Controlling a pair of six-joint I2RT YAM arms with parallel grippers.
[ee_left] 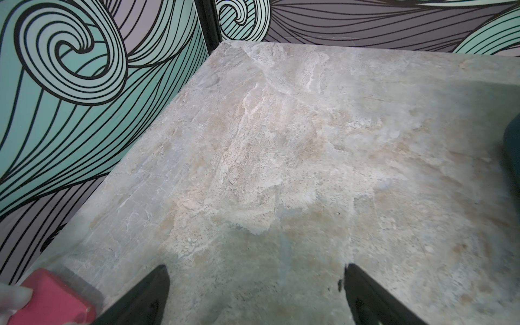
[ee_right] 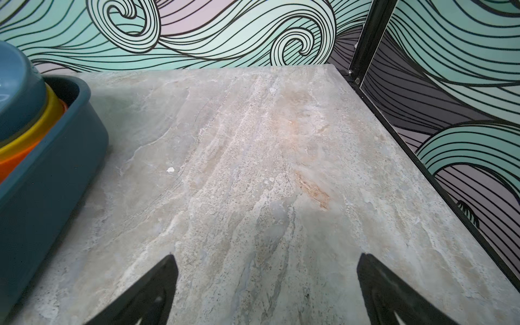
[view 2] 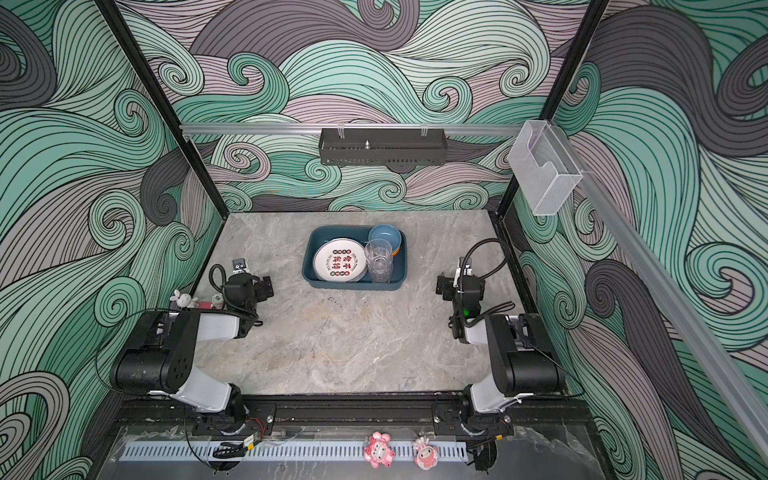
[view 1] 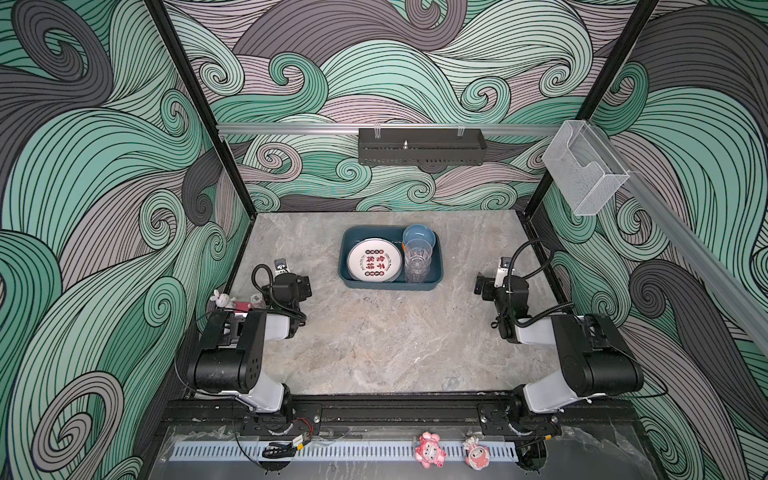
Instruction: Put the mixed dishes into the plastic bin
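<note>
The dark teal plastic bin (view 1: 390,284) (view 2: 353,284) sits at the back middle of the table. Inside it lie a white plate with red and black characters (view 1: 374,260) (view 2: 340,259), a clear ribbed tumbler (view 1: 417,261) (view 2: 379,261) and a blue bowl (view 1: 418,237) (view 2: 385,235). In the right wrist view the blue bowl (ee_right: 17,92) is stacked on a yellow bowl (ee_right: 38,125) and an orange bowl (ee_right: 14,166) in the bin (ee_right: 50,180). My left gripper (view 1: 305,286) (ee_left: 256,270) is open and empty, left of the bin. My right gripper (view 1: 480,286) (ee_right: 267,259) is open and empty, right of it.
A black perforated tray (view 1: 419,145) and a silver-white wire-mesh holder (view 1: 582,174) hang on the rails. Two pink figurines (view 1: 430,449) stand on the front ledge. A white rabbit figurine (view 1: 222,298) on a red block (ee_left: 50,298) stands by the left wall.
</note>
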